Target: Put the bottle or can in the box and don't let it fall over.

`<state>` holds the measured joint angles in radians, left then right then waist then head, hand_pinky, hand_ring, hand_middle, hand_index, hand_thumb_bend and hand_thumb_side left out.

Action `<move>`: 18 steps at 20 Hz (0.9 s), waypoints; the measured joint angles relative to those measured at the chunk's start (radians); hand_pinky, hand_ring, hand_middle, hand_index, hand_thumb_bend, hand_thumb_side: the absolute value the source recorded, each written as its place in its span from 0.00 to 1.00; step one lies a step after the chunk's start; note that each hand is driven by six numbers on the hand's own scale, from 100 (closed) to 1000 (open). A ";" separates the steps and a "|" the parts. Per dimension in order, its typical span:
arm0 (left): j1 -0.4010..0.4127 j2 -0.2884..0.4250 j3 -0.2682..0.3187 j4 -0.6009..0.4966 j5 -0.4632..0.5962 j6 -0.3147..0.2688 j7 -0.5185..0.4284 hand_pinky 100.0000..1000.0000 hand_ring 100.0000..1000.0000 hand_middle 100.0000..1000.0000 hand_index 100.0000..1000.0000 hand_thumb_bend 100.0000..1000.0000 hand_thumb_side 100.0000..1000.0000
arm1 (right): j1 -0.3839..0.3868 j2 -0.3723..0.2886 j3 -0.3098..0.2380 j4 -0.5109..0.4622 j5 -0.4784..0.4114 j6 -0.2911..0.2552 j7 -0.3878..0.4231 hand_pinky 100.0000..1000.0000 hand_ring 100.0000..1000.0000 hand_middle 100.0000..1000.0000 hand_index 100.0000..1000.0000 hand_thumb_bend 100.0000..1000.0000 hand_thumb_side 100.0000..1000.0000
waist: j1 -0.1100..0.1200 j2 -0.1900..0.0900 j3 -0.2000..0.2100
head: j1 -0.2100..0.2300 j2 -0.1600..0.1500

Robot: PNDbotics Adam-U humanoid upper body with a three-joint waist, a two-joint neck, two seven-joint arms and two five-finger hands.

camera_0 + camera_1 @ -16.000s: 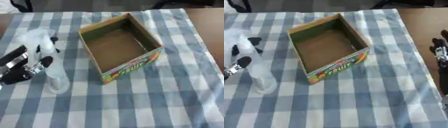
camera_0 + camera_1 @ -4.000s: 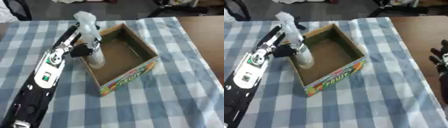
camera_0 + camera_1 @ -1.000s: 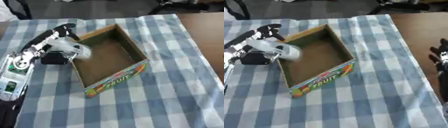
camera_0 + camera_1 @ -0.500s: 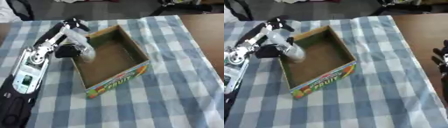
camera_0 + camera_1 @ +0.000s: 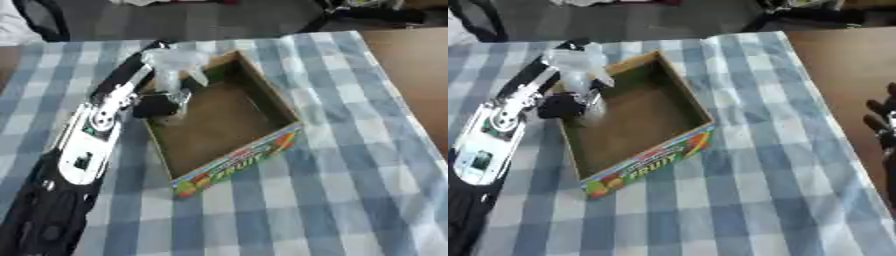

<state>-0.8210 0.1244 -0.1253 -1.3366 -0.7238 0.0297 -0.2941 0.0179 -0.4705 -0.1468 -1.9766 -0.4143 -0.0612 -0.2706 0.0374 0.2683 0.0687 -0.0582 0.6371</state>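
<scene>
The left hand is curled around a clear spray bottle, which stands roughly upright just inside the left wall of the open cardboard box, near its far-left corner; whether its base rests on the box floor cannot be told. The right hand shows only at the right edge, off the checked cloth, with fingers up and relaxed. Judged risk: the bottle is tall, narrow and top-heavy, so a release before the base is seated flat, or fingers catching the trigger head on withdrawal, could tip it over.
</scene>
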 measured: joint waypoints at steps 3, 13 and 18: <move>-0.005 -0.011 0.005 0.031 -0.014 0.002 0.022 1.00 1.00 1.00 0.79 0.00 0.29 | -0.003 0.001 0.000 0.000 0.001 0.003 0.001 0.94 0.91 1.00 0.89 0.00 0.54 | 0.000 0.004 -0.001 | 0.002 -0.005; 0.001 -0.012 0.012 0.062 -0.065 -0.007 0.036 1.00 1.00 1.00 0.87 0.00 0.76 | -0.007 0.008 0.000 0.000 0.004 0.006 0.003 0.94 0.91 1.00 0.89 0.00 0.54 | 0.003 0.005 -0.001 | 0.002 -0.008; 0.015 -0.008 0.017 0.037 -0.090 -0.021 0.016 1.00 1.00 1.00 0.89 0.14 0.92 | -0.005 0.008 0.000 0.000 0.004 0.006 0.003 0.94 0.91 1.00 0.89 0.00 0.54 | 0.003 0.005 0.001 | -0.001 -0.008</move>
<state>-0.8063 0.1162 -0.1080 -1.2997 -0.8139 0.0084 -0.2780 0.0127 -0.4621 -0.1466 -1.9766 -0.4100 -0.0556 -0.2678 0.0399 0.2731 0.0695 -0.0591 0.6288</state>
